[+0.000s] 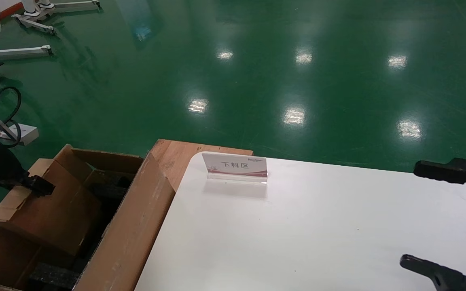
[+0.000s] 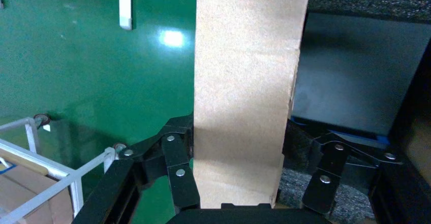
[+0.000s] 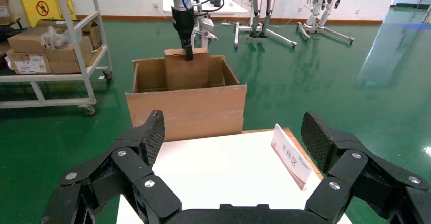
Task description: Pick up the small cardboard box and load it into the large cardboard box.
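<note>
The small cardboard box (image 1: 55,210) is plain brown and stands tilted inside the large cardboard box (image 1: 132,238), its upper part above the rim. My left gripper (image 1: 39,186) is shut on the small box's upper left edge. In the left wrist view the small box (image 2: 244,107) fills the gap between the fingers (image 2: 178,173) of that gripper (image 2: 249,178). Black foam (image 1: 53,277) lies inside the carton. The right wrist view shows the carton (image 3: 185,112), the small box (image 3: 186,71) and the left gripper (image 3: 188,54) far off. My right gripper (image 1: 411,214) is open and empty over the table's right side (image 3: 234,132).
A white table (image 1: 318,226) with a small sign (image 1: 235,166) stands right of the carton, on a wooden board (image 1: 172,155). A cart with boxes (image 3: 51,46) stands beyond the carton. Robot stand bases (image 1: 18,51) lie on the green floor.
</note>
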Motion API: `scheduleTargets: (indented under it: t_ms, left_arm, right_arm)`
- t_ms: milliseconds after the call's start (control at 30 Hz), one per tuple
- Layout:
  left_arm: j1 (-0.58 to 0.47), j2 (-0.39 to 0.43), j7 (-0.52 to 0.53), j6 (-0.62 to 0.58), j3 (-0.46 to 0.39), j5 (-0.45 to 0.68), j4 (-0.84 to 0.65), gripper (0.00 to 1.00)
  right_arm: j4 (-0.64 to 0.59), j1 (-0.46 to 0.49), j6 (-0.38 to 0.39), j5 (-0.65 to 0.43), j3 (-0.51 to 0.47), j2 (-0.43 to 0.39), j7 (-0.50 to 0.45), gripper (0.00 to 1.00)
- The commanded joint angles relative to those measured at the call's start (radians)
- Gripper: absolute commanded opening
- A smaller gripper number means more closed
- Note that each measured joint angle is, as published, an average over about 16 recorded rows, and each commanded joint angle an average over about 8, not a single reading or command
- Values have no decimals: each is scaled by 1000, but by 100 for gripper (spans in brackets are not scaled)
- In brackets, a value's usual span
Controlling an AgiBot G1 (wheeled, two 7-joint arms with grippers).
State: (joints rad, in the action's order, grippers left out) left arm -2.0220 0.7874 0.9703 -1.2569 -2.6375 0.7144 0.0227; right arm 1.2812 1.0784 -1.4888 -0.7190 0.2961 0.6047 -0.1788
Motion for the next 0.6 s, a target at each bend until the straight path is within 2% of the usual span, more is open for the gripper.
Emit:
scheduleTargets:
  t_ms: [33,600]
  left_arm:
    - [-1,0,0,-1,0,0,1,100]
    - [-28,9,-28,-4,11,-13,7,100]
  right_arm:
    - [0,0,0,0,0,0,0,100]
    - [0,0,0,0,0,0,0,100]
